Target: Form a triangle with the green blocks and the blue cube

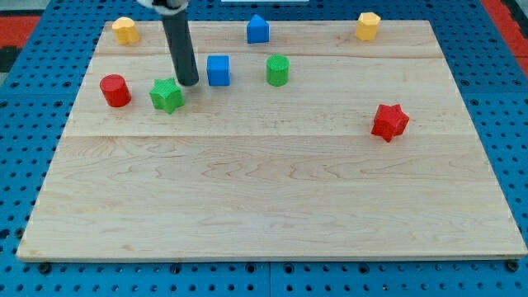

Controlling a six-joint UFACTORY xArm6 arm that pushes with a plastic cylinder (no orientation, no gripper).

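Note:
My tip (190,82) rests on the wooden board at the upper left. It stands just up and right of the green star block (167,96), very close to it, and left of the blue cube (218,70). The green cylinder (277,70) stands right of the blue cube, at about the same height in the view. The rod rises from the tip toward the view's top.
A red cylinder (115,90) stands left of the green star. A yellow block (124,30) is at the top left corner, a blue house-shaped block (258,29) at top middle, a yellow block (367,25) at top right, a red star (389,122) at right.

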